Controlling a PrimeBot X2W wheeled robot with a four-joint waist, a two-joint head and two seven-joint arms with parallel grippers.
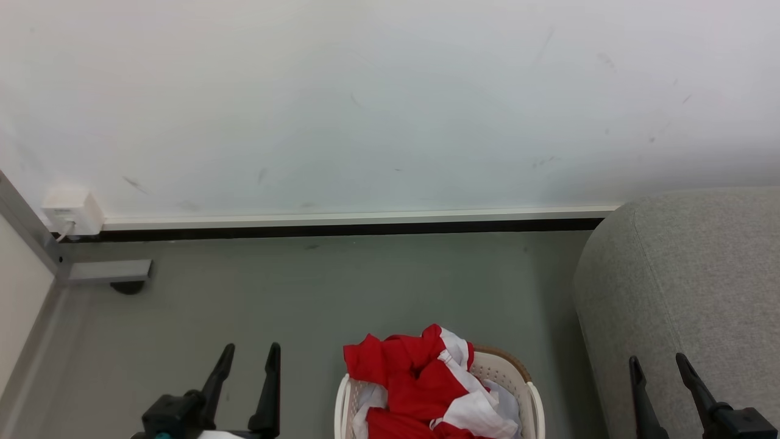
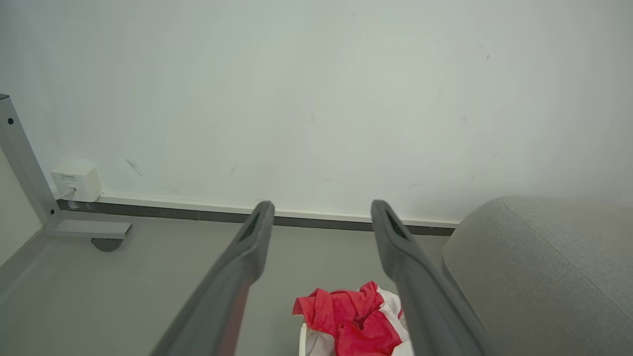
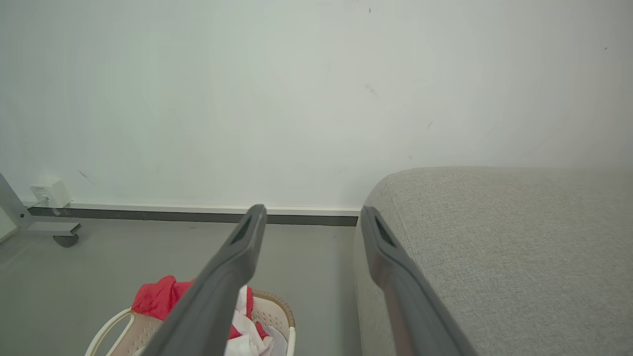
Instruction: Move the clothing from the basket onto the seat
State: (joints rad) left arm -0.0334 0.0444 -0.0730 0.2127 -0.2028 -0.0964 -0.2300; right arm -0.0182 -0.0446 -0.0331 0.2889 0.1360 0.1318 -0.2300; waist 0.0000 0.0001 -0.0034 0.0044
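Red and white clothing (image 1: 426, 381) is heaped in the cream basket (image 1: 533, 390), which stands on the floor at the bottom centre of the head view. The clothing (image 2: 353, 319) and the basket (image 3: 277, 309) also appear low in the wrist views. The grey sofa (image 1: 688, 292) rises just right of the basket, its rounded arm toward me. My left gripper (image 1: 251, 356) hangs open left of the basket, nothing between its fingers. My right gripper (image 1: 658, 366) is open in front of the sofa arm, right of the basket. Both stay apart from the clothing.
A white wall with a pale skirting strip (image 1: 353, 218) closes the far side. A white socket box (image 1: 70, 212) sits low at the left, beside a grey metal frame leg and its caster foot (image 1: 113, 273). Grey floor (image 1: 341, 286) lies between wall and basket.
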